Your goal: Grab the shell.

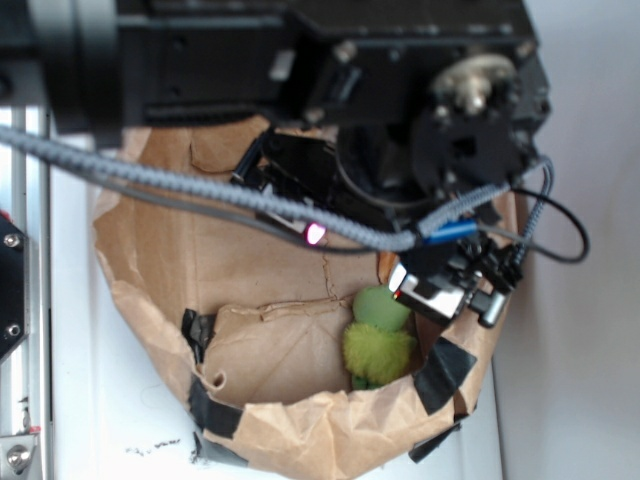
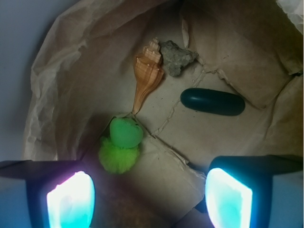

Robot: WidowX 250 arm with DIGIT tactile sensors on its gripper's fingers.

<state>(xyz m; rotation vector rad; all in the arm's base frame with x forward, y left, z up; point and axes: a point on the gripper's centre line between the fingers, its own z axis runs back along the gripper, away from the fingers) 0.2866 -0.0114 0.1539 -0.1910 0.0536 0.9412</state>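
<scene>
Crumpled brown paper [image 2: 228, 52] is lining the bin floor. The shell [image 2: 146, 73] is lying at 12 o'clock, touching the rock [image 2: 176, 57]. The gripper [image 2: 149, 194] is hovering wide open, holding nothing.

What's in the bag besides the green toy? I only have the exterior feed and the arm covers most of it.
Observer: The wrist view shows the shell on the bag floor, wide end away from the camera, pointed tail toward the green toy.
Operator: Anything touching it?
Observer: A grey rock sits against its wide end, on the right in that view.
Operator: Other clutter?
Observer: One dark green oblong piece, lying apart from the shell, to the right.
Operator: Gripper state?
Observer: The gripper is open, holding nothing, with both fingertip pads above the bag floor, short of the shell.
</scene>
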